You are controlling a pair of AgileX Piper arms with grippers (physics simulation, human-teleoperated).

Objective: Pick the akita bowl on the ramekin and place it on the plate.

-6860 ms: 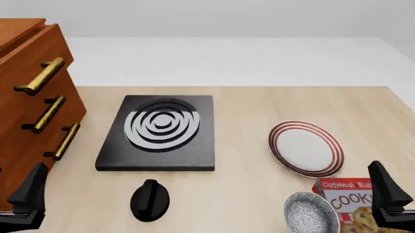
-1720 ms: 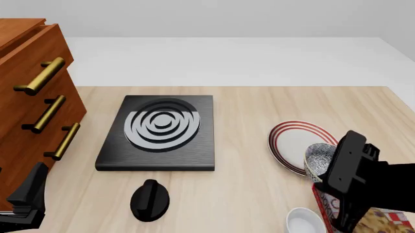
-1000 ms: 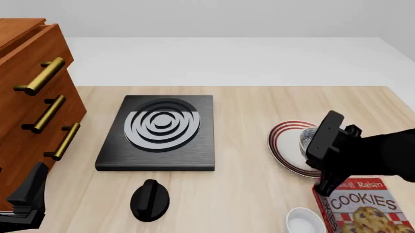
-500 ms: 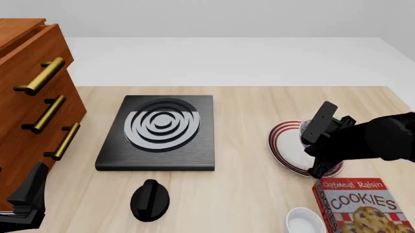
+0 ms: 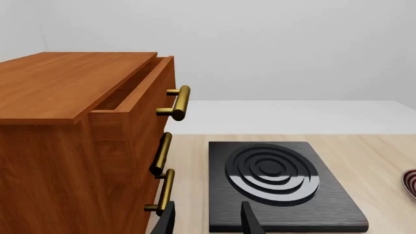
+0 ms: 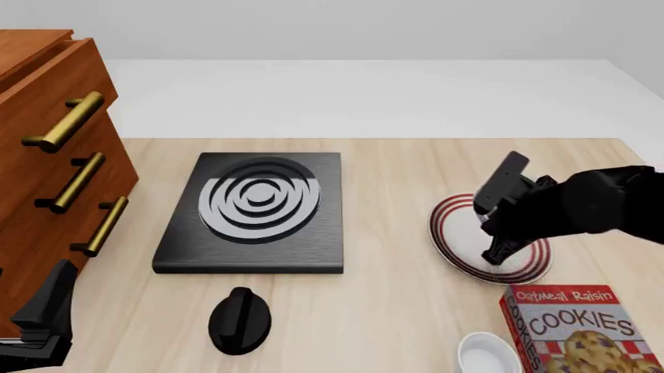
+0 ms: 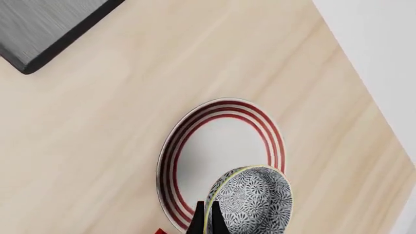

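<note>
Your right arm (image 6: pixel 581 206) reaches over the plate (image 6: pixel 449 233) so the akita bowl (image 7: pixel 250 202), pinched at its rim by the clenched right jaws, hangs above the plate, not yet set down. Your left jaws stand released, idle.

I see a pale matt wood-grain table (image 6: pixel 394 311), a glossy speckled akita bowl (image 7: pixel 254 204), a smooth glazed plate (image 7: pixel 215 146) and brassy metal drawer handles (image 6: pixel 64 124)

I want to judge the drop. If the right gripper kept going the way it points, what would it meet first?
Most likely the plate: the right gripper, pinching the speckled bowl's rim, points down at it. The gap is unclear.
</note>
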